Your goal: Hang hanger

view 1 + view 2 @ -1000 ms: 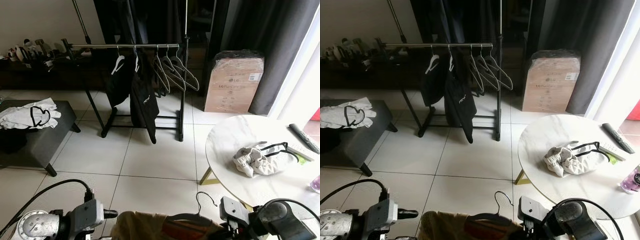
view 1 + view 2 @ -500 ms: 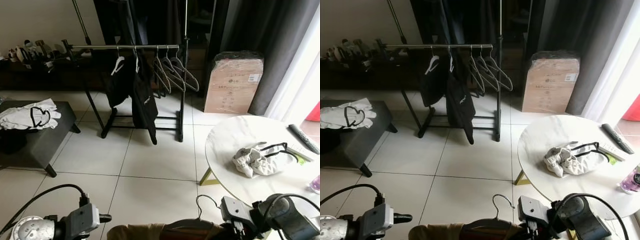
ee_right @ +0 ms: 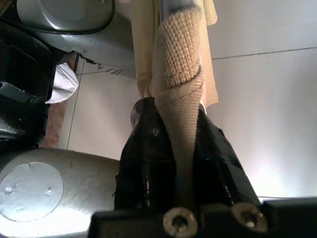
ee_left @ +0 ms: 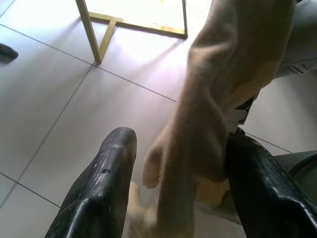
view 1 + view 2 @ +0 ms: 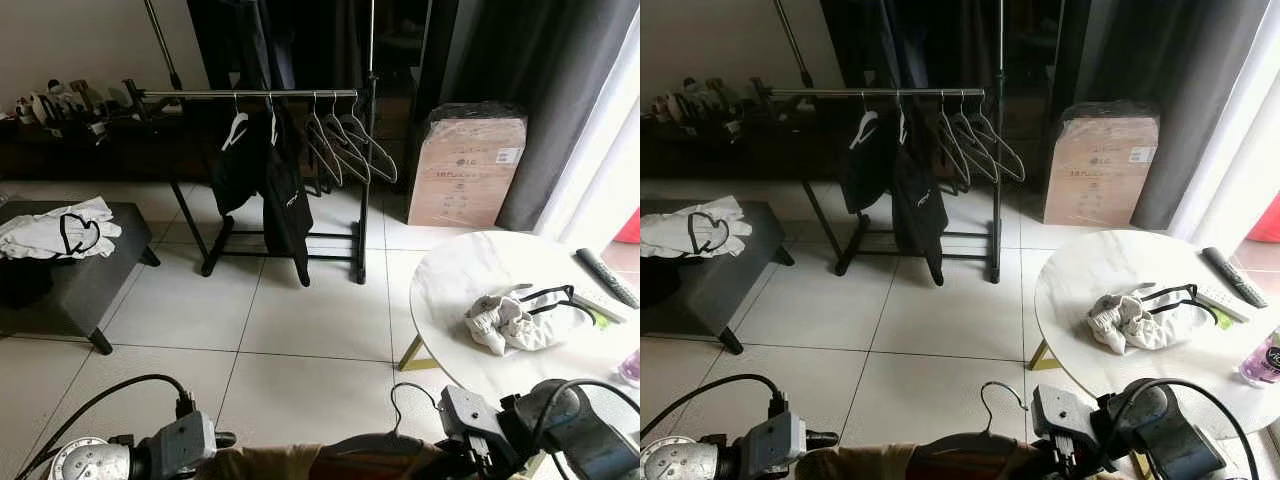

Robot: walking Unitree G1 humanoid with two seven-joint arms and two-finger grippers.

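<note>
Tool clenched on the garment, rack yet to be reached

Right tool (image 3: 173, 163) grips the knitted beige garment (image 3: 181, 74) draped on the hanger (image 5: 395, 420), low by your chest. Left tool (image 4: 178, 198) stands released, its fingers either side of the same cloth. You're in the carry step; the clothes rack (image 5: 250, 94) stands well apart across the tiled floor (image 5: 300, 310). Next you'd need to walk up, lift the hook over the rail.

A clothes rack (image 5: 880, 94) carrying dark garments (image 5: 908, 195) and empty hangers (image 5: 975, 140) stands on white tiles beside a wrapped cardboard box (image 5: 1100, 165). Nearer, a round white table (image 5: 1080, 275) holds crumpled cloth (image 5: 1140, 315) and a remote control (image 5: 1228, 275); a hanger (image 5: 990, 425) draped in tan fabric sits low between the robot's wrists.
</note>
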